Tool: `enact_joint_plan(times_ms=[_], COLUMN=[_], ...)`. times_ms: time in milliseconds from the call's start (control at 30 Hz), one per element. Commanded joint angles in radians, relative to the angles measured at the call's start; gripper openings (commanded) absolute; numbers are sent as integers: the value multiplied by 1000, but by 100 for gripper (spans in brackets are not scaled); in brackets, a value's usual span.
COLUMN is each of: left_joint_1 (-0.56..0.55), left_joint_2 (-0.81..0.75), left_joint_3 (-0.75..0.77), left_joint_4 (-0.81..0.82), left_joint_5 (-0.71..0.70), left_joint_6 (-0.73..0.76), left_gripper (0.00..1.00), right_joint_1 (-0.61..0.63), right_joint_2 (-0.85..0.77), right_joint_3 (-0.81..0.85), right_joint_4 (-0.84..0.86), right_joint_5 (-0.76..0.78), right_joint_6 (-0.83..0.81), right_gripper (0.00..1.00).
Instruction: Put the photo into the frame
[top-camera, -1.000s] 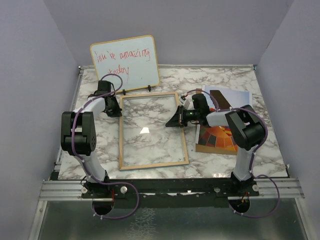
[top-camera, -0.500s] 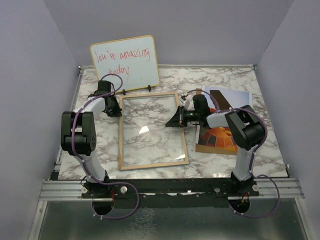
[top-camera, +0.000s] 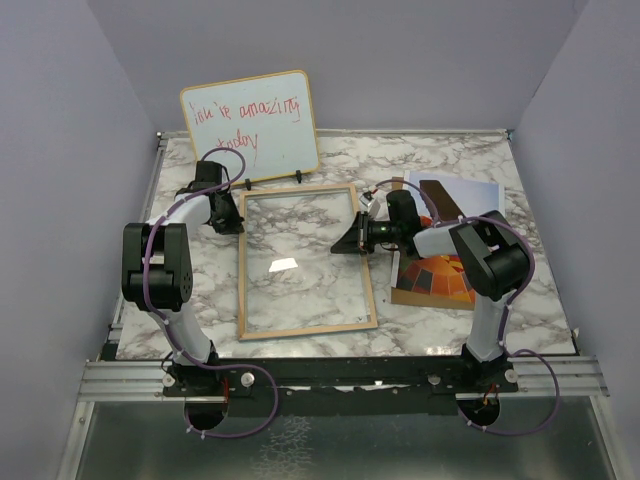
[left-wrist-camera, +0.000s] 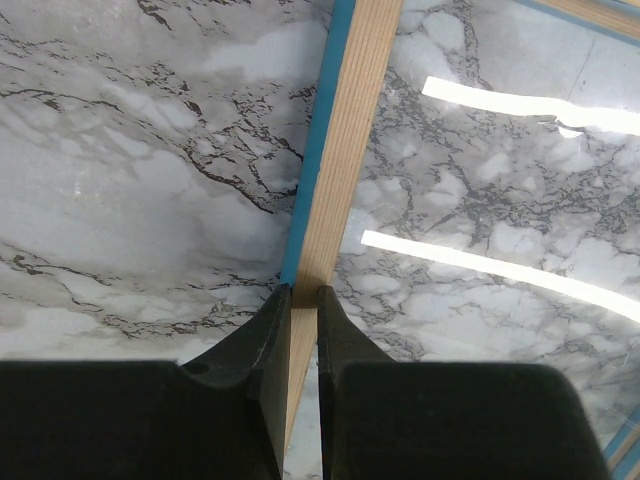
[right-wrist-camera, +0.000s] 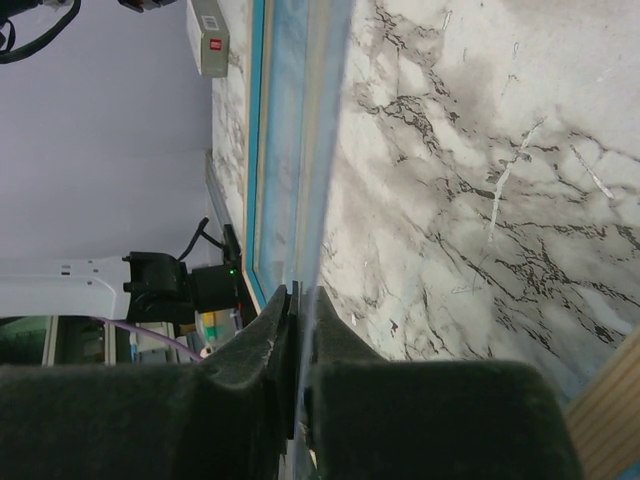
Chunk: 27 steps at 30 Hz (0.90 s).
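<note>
Across the middle of the marble counter (top-camera: 430, 160) lay the large rectangular light-wood frame, blue-edged, with a clear pane (top-camera: 305, 330). My left pincer (left-wrist-camera: 304, 292) was clamped on its left rail near the far corner, and my right pincer (right-wrist-camera: 297, 290) was clamped on the edge of the clear pane, inside the right rail. The rectangular balloon photo print with orange patches (top-camera: 440, 275) lay flat just right of the frame, partly under my right arm, not yet inside. Judgement: the left grip should hold the frame still while the right lifts the clear pane. Writing: the white-faced whiteboard (top-camera: 250, 120) had red handwriting, probably "you're amazing today". No brands were readable.
</note>
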Motion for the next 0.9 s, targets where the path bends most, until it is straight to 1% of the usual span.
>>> enact_joint_plan(times_ms=[0,100,267,633,733,867], left_joint_1=[-7,-7,-7,-7,-7,-7], left_joint_2=[63,62,64,63,63,62], left_joint_3=[-25,-24,-20,-11,-10,-8], left_joint_4=[-41,-41,-41,-42,-42,-44], left_joint_5=[-8,-10,-11,-14,-13,-14], left_joint_6=[6,6,6,8,7,8], left_gripper=[13,13,13,14,14,14], right_joint_1=[12,12,12,14,13,13], right_joint_2=[5,-6,-29,-86,-97,-105], right_joint_3=[6,1,11,77,90,126], right_joint_4=[23,-8,-73,-331,-393,-504], right_joint_5=[19,34,65,168,199,253], right_joint_6=[-10,-14,-27,-76,-81,-96], right_gripper=[11,22,32,63,68,71])
